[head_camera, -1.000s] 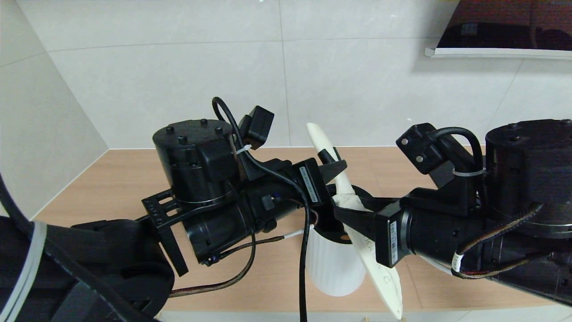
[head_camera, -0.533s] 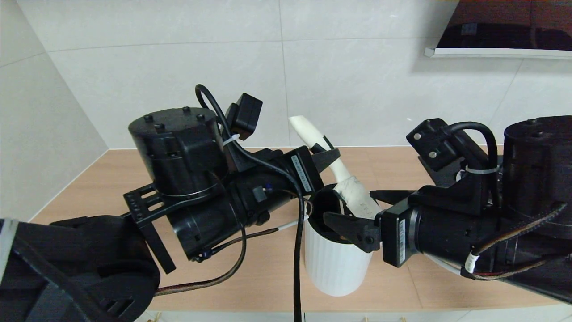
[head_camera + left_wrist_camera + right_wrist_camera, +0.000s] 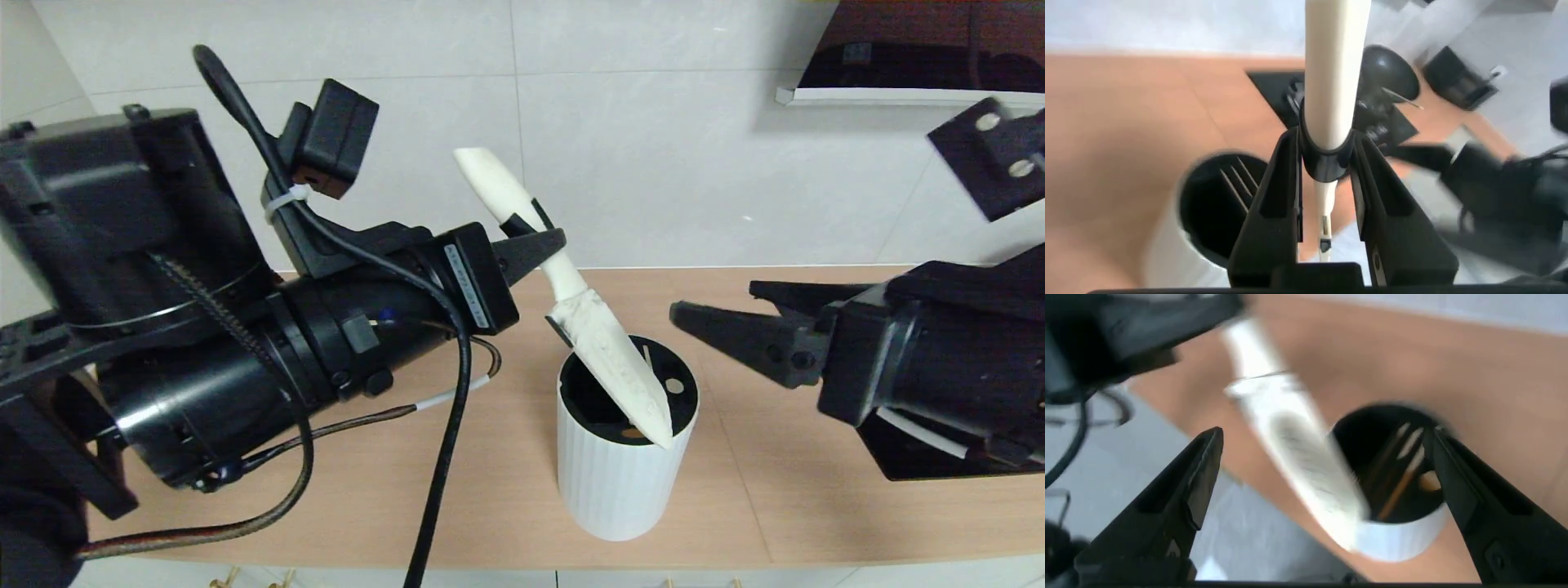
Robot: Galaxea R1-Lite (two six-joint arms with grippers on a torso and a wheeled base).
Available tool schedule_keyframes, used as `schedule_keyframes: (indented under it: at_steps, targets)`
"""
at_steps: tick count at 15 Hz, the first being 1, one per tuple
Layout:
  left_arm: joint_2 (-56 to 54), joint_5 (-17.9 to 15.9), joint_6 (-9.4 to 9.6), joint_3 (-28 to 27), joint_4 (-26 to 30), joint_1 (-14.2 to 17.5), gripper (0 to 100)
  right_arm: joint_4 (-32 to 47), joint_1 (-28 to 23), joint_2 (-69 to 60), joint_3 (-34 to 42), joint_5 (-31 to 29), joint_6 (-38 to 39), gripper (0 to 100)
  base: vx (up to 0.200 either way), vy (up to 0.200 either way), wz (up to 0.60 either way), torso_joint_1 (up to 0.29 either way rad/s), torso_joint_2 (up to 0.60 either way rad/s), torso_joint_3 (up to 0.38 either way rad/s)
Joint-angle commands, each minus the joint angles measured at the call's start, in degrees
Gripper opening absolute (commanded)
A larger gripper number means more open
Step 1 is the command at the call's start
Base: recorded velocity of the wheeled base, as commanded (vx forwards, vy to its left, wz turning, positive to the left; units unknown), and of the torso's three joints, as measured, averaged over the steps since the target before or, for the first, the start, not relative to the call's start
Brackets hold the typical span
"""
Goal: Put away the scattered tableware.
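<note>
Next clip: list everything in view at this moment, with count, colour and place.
knife: 1, cream white, tilted, blade over the holder's mouth
holder: 1, white ribbed, black inside, standing on the counter
sticks: a few, wood-coloured, inside the holder
counter: 1, light wood, under the holder
wall tiles: white, behind the counter
dark panel: 1, on the wall, upper right
left gripper: 1, black, shut on the knife's handle
right gripper: 1, black, open, right of the holder
</note>
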Motion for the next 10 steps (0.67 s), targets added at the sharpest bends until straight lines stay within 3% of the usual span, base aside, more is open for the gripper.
schedule_keyframes:
  at_steps: [1, 3, 5, 7, 8, 10]
  targets:
    - [-1.92, 2.6, 0.07, -0.51, 0.07, 0.03, 0, 0.16, -1.91, -4.48, -0.33, 0.06, -0.82, 100, 0.0, 0.0, 0.0, 0.0, 0.0, 0.0]
    - [-1.83, 6.03, 0.6, -1.13, -0.2, -0.06, 0, 0.07, -2.97, -4.84, -0.42, 0.14, -1.26, 100, 0.0, 0.0, 0.0, 0.0, 0.0, 0.0]
    - [-2.89, 8.49, 3.59, -0.86, 1.91, -0.06, 0, 0.07, -2.97, -4.22, -0.42, 0.14, -1.26, 100, 0.0, 0.0, 0.0, 0.0, 0.0, 0.0]
    - [-5.0, 8.67, 8.07, -1.04, 6.66, -0.41, 0, -0.02, -3.06, -3.6, -0.42, 0.14, -1.26, 100, 0.0, 0.0, 0.0, 0.0, 0.0, 0.0]
    - [-5.96, 8.58, 9.39, -0.95, 7.1, -0.41, 0, -0.1, -3.14, -3.6, -0.59, 0.14, -1.17, 100, 0.0, 0.0, 0.0, 0.0, 0.0, 0.0]
    - [-7.72, 8.67, 9.83, -2.36, 7.36, -0.58, 0, -0.1, -4.2, -3.43, -0.77, 0.58, -1.17, 100, 0.0, 0.0, 0.0, 0.0, 0.0, 0.0]
